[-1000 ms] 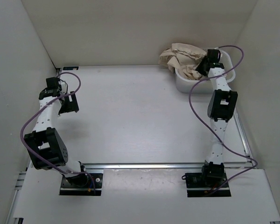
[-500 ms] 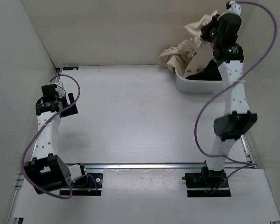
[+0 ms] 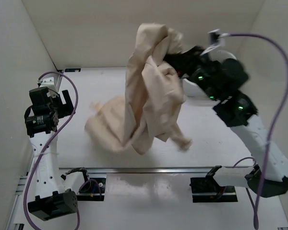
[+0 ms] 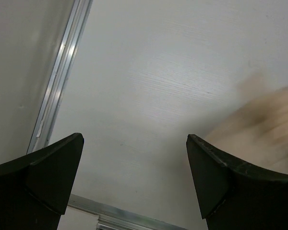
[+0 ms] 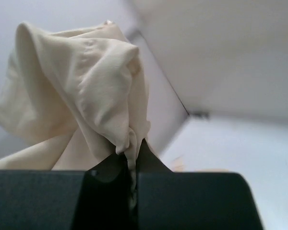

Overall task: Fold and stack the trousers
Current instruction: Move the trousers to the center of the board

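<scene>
Swung up over table (image 3: 102,82): trousers (image 3: 152,91) | right hand (image 5: 133,154) pinching them | left hand (image 4: 134,141) spread

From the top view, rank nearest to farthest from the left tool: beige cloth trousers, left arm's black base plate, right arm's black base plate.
1. beige cloth trousers, just right of left tool
2. left arm's black base plate, near edge
3. right arm's black base plate, far right

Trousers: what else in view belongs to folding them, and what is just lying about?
Part of the job: trousers, hanging bunched above the table; right gripper, shut on them; left gripper, open and empty; white tub at the back right, mostly hidden, which the trousers came from.
Lying about: metal rail along the table's near edge.
</scene>
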